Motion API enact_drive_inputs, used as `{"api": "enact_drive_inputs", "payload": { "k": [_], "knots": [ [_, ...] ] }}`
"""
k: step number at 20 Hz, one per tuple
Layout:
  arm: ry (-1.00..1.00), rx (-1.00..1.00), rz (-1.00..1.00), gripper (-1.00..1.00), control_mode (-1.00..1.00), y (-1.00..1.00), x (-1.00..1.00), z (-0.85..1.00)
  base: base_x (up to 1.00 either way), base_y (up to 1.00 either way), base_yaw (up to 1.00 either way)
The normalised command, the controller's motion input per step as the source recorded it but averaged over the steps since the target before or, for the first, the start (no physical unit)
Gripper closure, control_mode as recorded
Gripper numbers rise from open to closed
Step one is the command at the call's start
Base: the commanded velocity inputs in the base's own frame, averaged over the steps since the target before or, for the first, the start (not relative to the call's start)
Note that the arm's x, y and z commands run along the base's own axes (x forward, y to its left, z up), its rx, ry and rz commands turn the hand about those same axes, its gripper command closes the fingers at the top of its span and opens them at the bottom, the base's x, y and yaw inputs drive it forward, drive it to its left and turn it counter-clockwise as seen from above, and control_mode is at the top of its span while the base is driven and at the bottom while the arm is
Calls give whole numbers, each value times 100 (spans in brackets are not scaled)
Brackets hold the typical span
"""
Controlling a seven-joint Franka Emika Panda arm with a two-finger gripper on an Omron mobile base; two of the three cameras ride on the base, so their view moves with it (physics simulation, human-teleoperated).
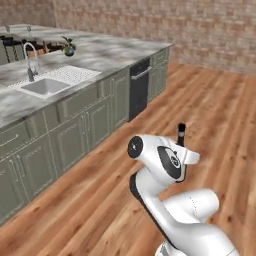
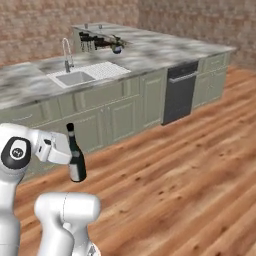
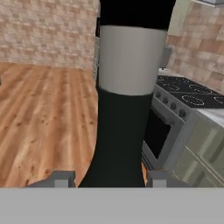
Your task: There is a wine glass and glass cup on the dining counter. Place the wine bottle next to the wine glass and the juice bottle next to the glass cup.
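The wine bottle (image 2: 76,156), slim and dark with a black neck, hangs upright over the wooden floor with my gripper (image 2: 74,161) shut on its body. From the left base view only its black neck and cap (image 1: 181,134) rise behind my arm's wrist. In the hand view the wine bottle (image 3: 127,87) stands close up between my fingertips (image 3: 62,178), its pale grey label across the upper part, and my gripper (image 3: 109,178) holds its dark lower body. The dining counter shows beyond the marble worktop, with small glass items on it; the juice bottle is out of view.
A marble worktop (image 1: 105,52) with green cabinets, a sink (image 1: 45,86), a tap (image 2: 66,54) and a black dishwasher (image 2: 180,92) runs along the left. A small plant (image 1: 68,47) sits on it. A stove (image 3: 188,97) stands to the right in the hand view. Open wood floor (image 2: 190,175) lies ahead.
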Motion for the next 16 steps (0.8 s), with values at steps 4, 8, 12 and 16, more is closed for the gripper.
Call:
{"api": "enact_drive_inputs", "payload": {
  "k": [4,8,12,16],
  "knots": [
    [0,0,0,100,100,0,0,0,22,-10,38],
    [0,0,0,100,100,0,0,0,24,-12,45],
    [0,0,0,100,100,0,0,0,21,-14,63],
    [0,0,0,100,100,0,0,0,22,-11,57]
  ]
}}
